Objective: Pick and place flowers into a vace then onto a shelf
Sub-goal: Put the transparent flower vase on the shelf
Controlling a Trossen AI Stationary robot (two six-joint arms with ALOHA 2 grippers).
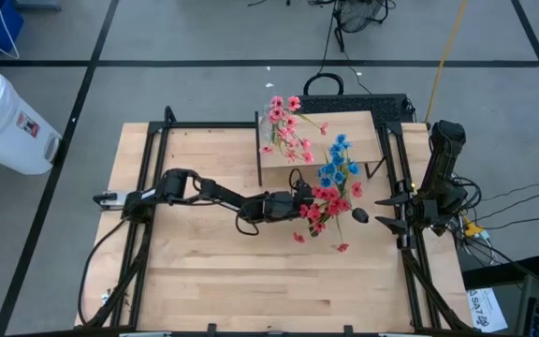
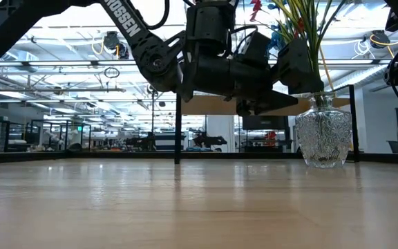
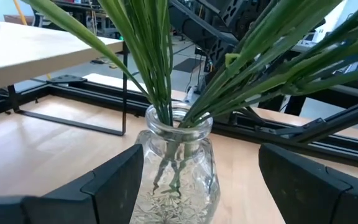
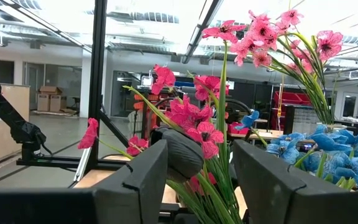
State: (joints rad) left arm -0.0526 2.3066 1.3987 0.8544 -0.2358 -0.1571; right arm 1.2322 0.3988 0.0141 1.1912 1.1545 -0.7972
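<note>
Left gripper: reaches across tabletop toward right half, fingers spread either side of glass vase, not touching it. Vase: upright on tabletop, just in front of shelf, right of tabletop's middle. Flowers: stems in vase, red, pink and blue blossoms fanning out over shelf front. Right gripper: at tabletop's right edge, jaws partly parted, empty, facing blossoms.
</note>
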